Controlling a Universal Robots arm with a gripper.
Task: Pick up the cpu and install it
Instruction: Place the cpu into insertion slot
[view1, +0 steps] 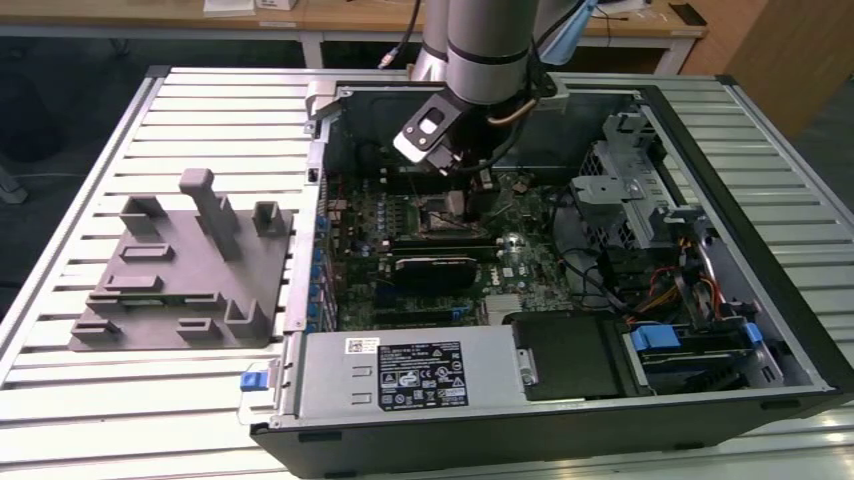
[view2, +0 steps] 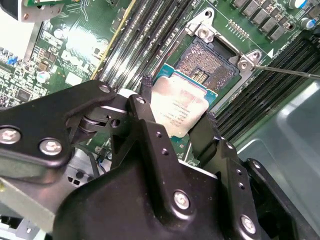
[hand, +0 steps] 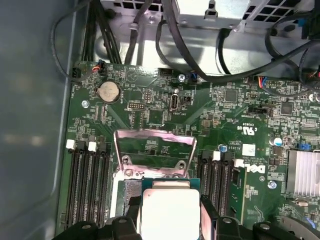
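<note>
pincer (view2: 178, 102) clamped on cpu (view2: 182, 111) by two opposite edges, over open socket (view2: 207, 62) | cpu likely light, stiff, fragile, slick lid | hold edges only, never underside

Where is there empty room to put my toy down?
Bare table slats lie beyond and in front of the grey fixture, at the exterior view's left of the computer case. Inside the case is crowded: cables, drives, jaws shut on the cpu.
</note>
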